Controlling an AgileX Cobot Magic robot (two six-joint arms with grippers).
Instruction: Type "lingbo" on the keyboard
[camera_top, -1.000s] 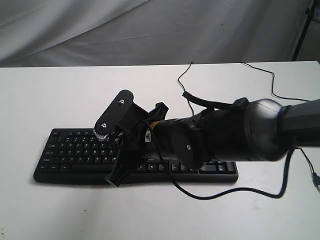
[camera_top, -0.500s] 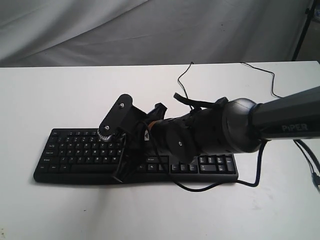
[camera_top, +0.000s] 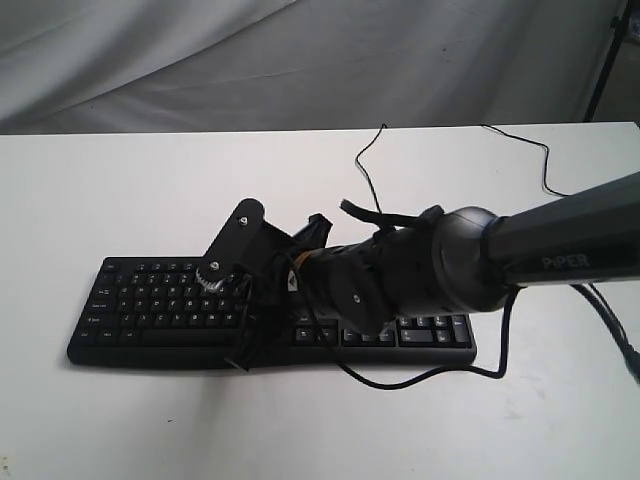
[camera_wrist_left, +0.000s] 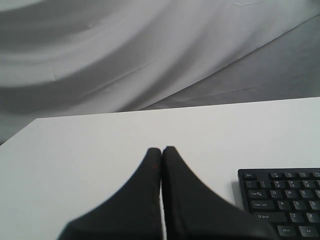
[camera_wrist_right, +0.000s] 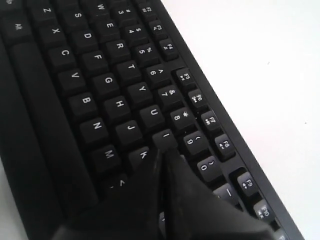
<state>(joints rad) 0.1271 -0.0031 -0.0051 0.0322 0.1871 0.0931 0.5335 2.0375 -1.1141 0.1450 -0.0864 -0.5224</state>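
Note:
The black keyboard (camera_top: 140, 300) lies across the white table, its letter keys filling the right wrist view (camera_wrist_right: 105, 85). My right gripper (camera_top: 241, 358) reaches over from the right and slants down onto the keyboard's middle. It is shut with nothing held, and in the right wrist view its tip (camera_wrist_right: 162, 152) sits at the edge of the I key (camera_wrist_right: 165, 137), beside K (camera_wrist_right: 140, 156). My left gripper (camera_wrist_left: 161, 149) is shut and empty over bare table, apart from the keyboard's corner (camera_wrist_left: 282, 200). It does not show in the exterior view.
Thin black cables (camera_top: 372, 160) trail over the table behind the keyboard. The arm's own cable (camera_top: 430, 375) loops in front of it. The right arm (camera_top: 440, 275) hides the keys between the letters and the number pad. Grey cloth hangs behind the table.
My right gripper has tipped lower onto the keys and shifted slightly right. The arm's thick joint has edged slightly left. The keyboard has not moved.

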